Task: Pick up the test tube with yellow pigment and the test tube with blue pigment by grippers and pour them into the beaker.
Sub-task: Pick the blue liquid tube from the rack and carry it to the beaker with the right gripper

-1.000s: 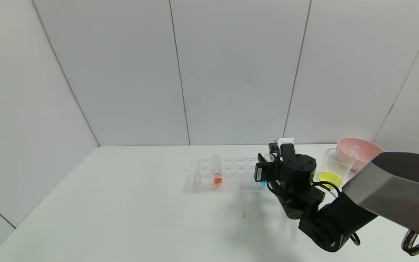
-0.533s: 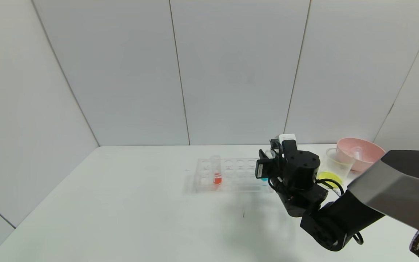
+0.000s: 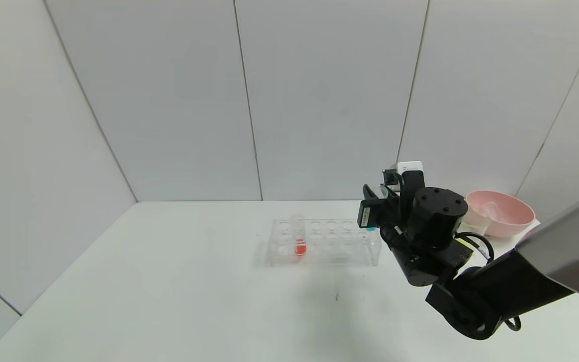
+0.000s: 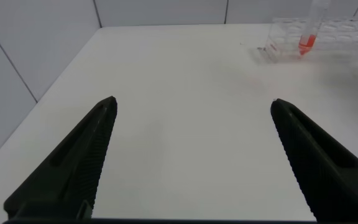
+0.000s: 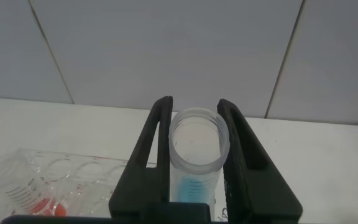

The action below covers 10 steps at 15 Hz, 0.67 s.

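My right gripper (image 3: 377, 201) is shut on the test tube with blue pigment (image 5: 194, 146), a clear tube held upright with cyan liquid low in it. Its blue tip (image 3: 371, 229) hangs just above the right end of the clear rack (image 3: 337, 241). From the right wrist, the black fingers (image 5: 156, 134) press the tube's rim on both sides. The beaker is hidden behind my right wrist. The test tube with yellow pigment is out of view. My left gripper (image 4: 192, 102) is open over bare table, far from the rack.
A tube with orange-red liquid (image 3: 299, 236) stands in the rack's left part, also seen from the left wrist (image 4: 307, 37). A pink bowl (image 3: 508, 216) with a clear item in it sits at the back right. The white table (image 3: 169, 291) stretches left and forward.
My right gripper has risen and shifted slightly right, lifting the blue tube out of the rack. The arm now covers the beaker, which showed yellow liquid earlier.
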{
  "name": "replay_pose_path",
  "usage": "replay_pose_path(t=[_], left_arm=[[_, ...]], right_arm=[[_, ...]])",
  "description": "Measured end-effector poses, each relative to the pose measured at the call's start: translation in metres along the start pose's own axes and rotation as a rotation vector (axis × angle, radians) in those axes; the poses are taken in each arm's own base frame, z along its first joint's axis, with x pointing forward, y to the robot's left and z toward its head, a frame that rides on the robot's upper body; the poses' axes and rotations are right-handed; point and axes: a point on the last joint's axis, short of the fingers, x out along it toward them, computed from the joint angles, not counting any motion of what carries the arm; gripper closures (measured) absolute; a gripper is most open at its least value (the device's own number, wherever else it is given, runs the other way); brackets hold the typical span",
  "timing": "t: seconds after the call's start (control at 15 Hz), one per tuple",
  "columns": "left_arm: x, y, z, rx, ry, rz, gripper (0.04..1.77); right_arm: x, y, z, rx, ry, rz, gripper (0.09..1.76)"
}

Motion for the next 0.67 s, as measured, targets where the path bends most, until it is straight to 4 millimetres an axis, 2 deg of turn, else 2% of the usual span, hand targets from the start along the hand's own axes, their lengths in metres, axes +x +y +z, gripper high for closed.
replay_pose_path(t=[0.4,0.67], left_arm=[[0.000,0.000,0.000,0.000,0.000,0.000,0.05],[0.000,0.000,0.000,0.000,0.000,0.000,0.05]], right_arm=[[-0.002,-0.002,0.007,-0.013,0.019,0.015,1.30],[-0.006,-0.026,0.029,0.003,0.086,0.152,1.30]])
